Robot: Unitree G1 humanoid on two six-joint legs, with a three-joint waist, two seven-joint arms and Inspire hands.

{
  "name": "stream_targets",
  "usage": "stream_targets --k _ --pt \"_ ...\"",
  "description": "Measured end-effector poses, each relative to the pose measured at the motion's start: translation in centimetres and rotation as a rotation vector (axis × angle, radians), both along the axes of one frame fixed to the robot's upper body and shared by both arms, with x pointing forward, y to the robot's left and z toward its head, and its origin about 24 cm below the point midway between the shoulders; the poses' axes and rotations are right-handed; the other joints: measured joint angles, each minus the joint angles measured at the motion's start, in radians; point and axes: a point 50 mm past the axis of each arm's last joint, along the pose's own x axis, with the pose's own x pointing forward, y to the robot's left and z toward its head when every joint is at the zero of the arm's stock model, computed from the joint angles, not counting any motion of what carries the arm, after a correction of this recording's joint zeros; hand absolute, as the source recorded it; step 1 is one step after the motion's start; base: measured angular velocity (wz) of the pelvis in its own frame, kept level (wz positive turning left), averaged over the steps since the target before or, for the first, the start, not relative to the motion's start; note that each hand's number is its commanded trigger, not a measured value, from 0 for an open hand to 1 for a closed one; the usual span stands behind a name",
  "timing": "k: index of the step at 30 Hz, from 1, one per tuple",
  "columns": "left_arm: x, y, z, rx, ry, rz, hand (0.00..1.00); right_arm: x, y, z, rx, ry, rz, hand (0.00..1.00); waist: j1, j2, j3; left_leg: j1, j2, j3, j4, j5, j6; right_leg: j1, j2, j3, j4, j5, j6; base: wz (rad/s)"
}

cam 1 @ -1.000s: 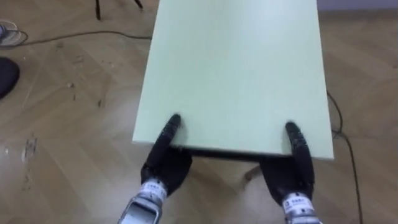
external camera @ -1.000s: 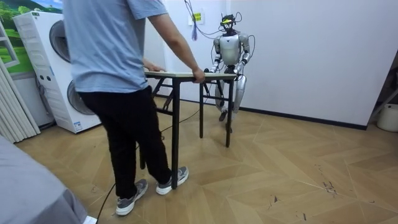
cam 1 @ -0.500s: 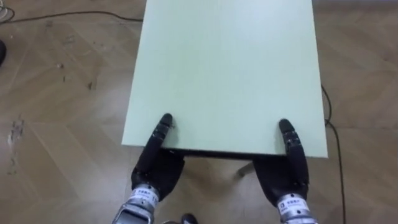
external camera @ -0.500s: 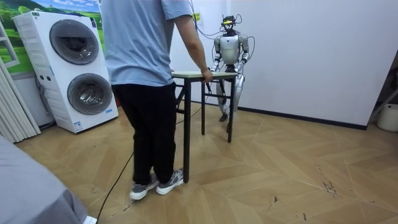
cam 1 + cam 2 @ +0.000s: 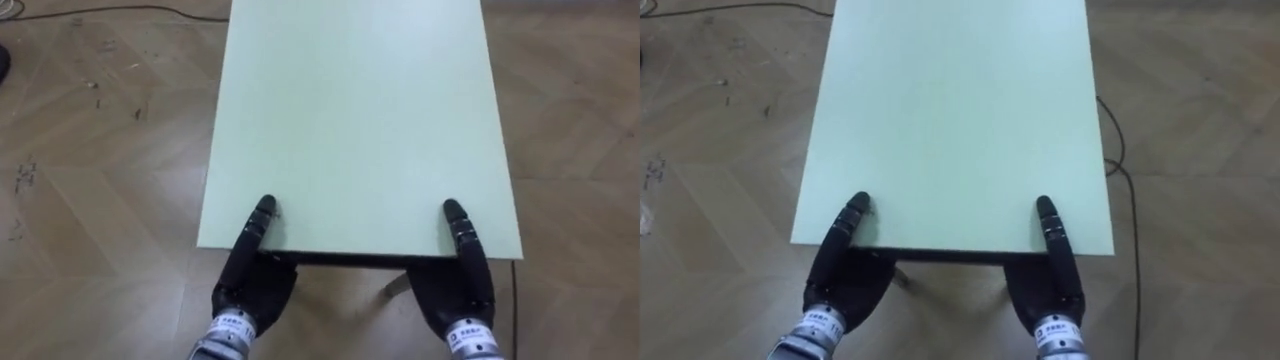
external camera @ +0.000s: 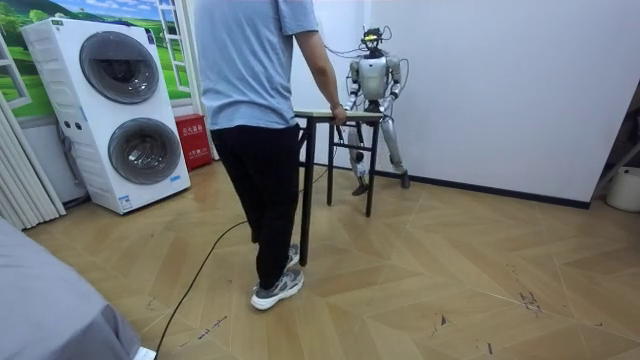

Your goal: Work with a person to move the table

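Smooth, pale green rectangular table (image 5: 360, 120) on dark legs, over a herringbone wood floor (image 5: 100, 200). The left robot hand (image 5: 255, 285) meets its near edge at 7 o'clock and the right robot hand (image 5: 455, 295) at 5 o'clock. Their grip lies beneath the top, so I cannot tell it. In the room view, stacked white washing machines (image 6: 120, 110) stand at the left, and a person (image 6: 255, 90) holds the table's other end.

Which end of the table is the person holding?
The end away from the robot: the person's hand holds the table there, while the left hand and right hand clamp the near end.
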Motion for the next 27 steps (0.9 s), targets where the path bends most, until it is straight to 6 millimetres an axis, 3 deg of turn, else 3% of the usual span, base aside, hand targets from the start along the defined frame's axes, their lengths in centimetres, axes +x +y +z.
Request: stream_targets --k 1,2,4,5,6,7,8,9,10,11,12,14,15,17,18,19,20,21,22,23,24,25,27 --pt "0.6 -0.3 0.4 0.008 -0.015 -0.013 1.0 0.2 -0.4 0.2 -0.001 -0.011 -0.016 1.0 -0.006 0.012 0.0003 0.045 -0.02 0.025 -0.131 -0.029 -0.04 -0.046 -0.018 0.027 0.037 0.011 0.018 0.31" --pt "0.8 -0.3 0.6 0.016 -0.021 -0.016 1.0 0.3 -0.4 0.3 0.005 -0.013 -0.021 1.0 -0.014 0.011 -0.0002 0.055 -0.037 0.042 -0.178 -0.042 -0.052 -0.066 -0.032 0.049 0.045 0.021 0.031 0.28" --pt "0.8 -0.4 0.4 0.014 -0.014 -0.013 1.0 0.2 -0.6 0.2 0.013 -0.011 -0.018 1.0 -0.014 0.007 0.0018 0.057 -0.127 0.096 -0.23 -0.032 -0.052 -0.11 -0.084 0.188 0.038 0.117 0.046 0.02" --pt "0.9 -0.7 0.4 0.013 -0.017 -0.026 1.0 0.2 -0.7 0.2 0.019 -0.016 -0.025 1.0 -0.007 0.003 0.0031 0.049 -0.145 0.099 -0.255 -0.049 -0.031 -0.125 -0.094 0.242 0.039 0.137 0.063 0.0" --pt "1.5 -1.6 0.7 0.015 -0.033 -0.062 1.0 0.3 -1.5 0.3 0.015 -0.033 -0.055 1.0 0.006 0.002 0.0058 0.032 -0.18 0.129 -0.382 -0.067 -0.008 -0.184 -0.115 0.308 0.102 0.193 0.073 0.18" --pt "2.0 -2.0 0.8 0.013 -0.04 -0.062 1.0 0.7 -2.4 0.6 -0.001 -0.046 -0.06 1.0 -0.011 -0.01 0.0142 0.043 -0.224 0.148 -0.424 -0.094 -0.021 -0.314 -0.149 0.307 0.27 0.249 0.06 0.11" --pt "1.9 -1.8 0.4 0.014 -0.033 -0.046 1.0 0.8 -2.2 0.4 -0.008 -0.038 -0.043 1.0 -0.014 -0.021 0.0078 0.037 -0.238 0.142 -0.407 -0.11 -0.014 -0.345 -0.144 0.3 0.257 0.236 0.077 -0.22" --pt "1.3 -1.0 -0.2 0.009 -0.018 -0.012 1.0 0.5 -1.7 -0.1 -0.001 -0.016 -0.014 1.0 -0.015 -0.031 0.0007 -0.001 -0.239 0.1 -0.326 -0.12 0.003 -0.328 -0.085 0.256 0.062 0.243 0.081 -0.12" --pt "0.6 -0.4 -0.6 -0.009 -0.017 -0.01 1.0 0.0 -1.3 -0.3 -0.008 -0.02 0.01 1.0 -0.042 -0.041 -0.005 -0.029 -0.254 0.092 -0.274 -0.139 0.018 -0.277 -0.048 0.215 -0.078 0.396 0.064 0.19" --pt "0.3 -0.4 -0.8 -0.018 -0.01 -0.019 1.0 -0.3 -1.3 -0.3 -0.017 -0.027 0.01 1.0 -0.06 -0.043 -0.0071 -0.032 -0.274 0.113 -0.26 -0.155 0.03 -0.254 -0.055 0.193 -0.105 0.381 -0.002 0.28" --pt "0.2 -0.8 -0.9 -0.047 0.0 -0.015 1.0 -0.2 -1.2 0.0 -0.034 -0.049 0.015 1.0 -0.05 -0.025 -0.0071 -0.025 -0.287 0.161 -0.229 -0.195 0.051 -0.24 -0.071 0.161 -0.123 0.363 -0.016 -0.17" --pt "0.3 -0.9 -1.2 -0.063 0.017 -0.001 1.0 0.2 -1.4 -0.2 -0.062 -0.042 0.028 1.0 -0.048 -0.027 -0.0077 -0.031 -0.318 0.165 -0.207 -0.223 0.058 -0.23 -0.099 0.112 -0.142 0.378 -0.041 -0.33" --pt "0.4 -1.2 -1.2 -0.068 0.02 -0.004 1.0 0.4 -1.7 -0.1 -0.074 -0.043 0.029 1.0 -0.056 -0.029 -0.0089 -0.038 -0.342 0.166 -0.199 -0.23 0.068 -0.217 -0.131 0.078 -0.17 0.401 -0.047 0.23" --pt "0.3 -1.4 -1.3 -0.068 0.026 -0.008 1.0 0.1 -1.9 -0.3 -0.073 -0.032 0.029 1.0 -0.09 -0.03 -0.0093 -0.062 -0.373 0.165 -0.174 -0.234 0.093 -0.188 -0.166 0.072 -0.237 0.468 -0.02 0.41" --pt "0.2 -1.3 -1.4 -0.066 0.03 -0.008 1.0 0.0 -2.0 -0.4 -0.073 -0.025 0.032 1.0 -0.118 -0.03 -0.0094 -0.079 -0.395 0.162 -0.163 -0.221 0.124 -0.157 -0.179 0.09 -0.31 0.536 0.023 0.44" --pt "0.2 -1.3 -1.4 -0.064 0.034 -0.007 1.0 -0.1 -2.0 -0.4 -0.072 -0.016 0.033 1.0 -0.133 -0.029 -0.0093 -0.092 -0.405 0.165 -0.157 -0.212 0.148 -0.143 -0.186 0.145 -0.35 0.616 0.118 0.36" --pt "0.2 -1.2 -1.5 -0.06 0.037 -0.007 1.0 -0.2 -2.0 -0.5 -0.068 -0.007 0.031 1.0 -0.134 -0.027 -0.0077 -0.096 -0.399 0.175 -0.148 -0.211 0.156 -0.144 -0.186 0.162 -0.336 0.635 0.144 0.27" --pt "0.0 -1.4 -1.8 -0.046 0.05 -0.017 1.0 -0.9 -1.9 -1.0 -0.053 0.02 0.017 1.0 -0.136 -0.01 -0.002 -0.098 -0.355 0.225 -0.116 -0.211 0.161 -0.148 -0.184 0.164 -0.174 0.521 0.134 0.59" --pt "-0.1 -1.4 -2.0 -0.027 0.064 -0.034 1.0 -1.7 -1.9 -1.5 -0.032 0.047 -0.004 1.0 -0.155 -0.003 -0.0046 -0.099 -0.319 0.254 -0.108 -0.204 0.161 -0.142 -0.196 0.171 0.038 0.343 0.116 0.76" --pt "-0.2 -1.5 -2.0 -0.014 0.065 -0.045 1.0 -2.1 -1.9 -1.6 -0.018 0.057 -0.015 1.0 -0.158 -0.005 -0.0052 -0.099 -0.31 0.268 -0.109 -0.196 0.161 -0.131 -0.199 0.185 0.123 0.276 0.12 0.81" --pt "-0.3 -1.6 -2.1 -0.005 0.066 -0.054 1.0 -2.5 -2.0 -1.8 -0.008 0.067 -0.025 1.0 -0.157 -0.008 -0.0053 -0.101 -0.312 0.275 -0.113 -0.186 0.169 -0.092 -0.204 0.199 0.245 0.174 0.123 0.34" --pt "-0.4 -1.6 -2.1 -0.004 0.067 -0.055 1.0 -2.5 -1.9 -1.9 -0.009 0.067 -0.025 1.0 -0.146 -0.008 -0.0054 -0.109 -0.32 0.284 -0.108 -0.183 0.175 -0.039 -0.207 0.213 0.289 0.098 0.138 0.11" --pt "-0.4 -1.5 -2.1 -0.002 0.068 -0.052 1.0 -2.5 -1.8 -1.8 -0.007 0.066 -0.024 1.0 -0.113 -0.012 -0.0049 -0.113 -0.335 0.304 -0.107 -0.18 0.181 0.02 -0.201 0.221 0.253 0.024 0.149 -0.29"
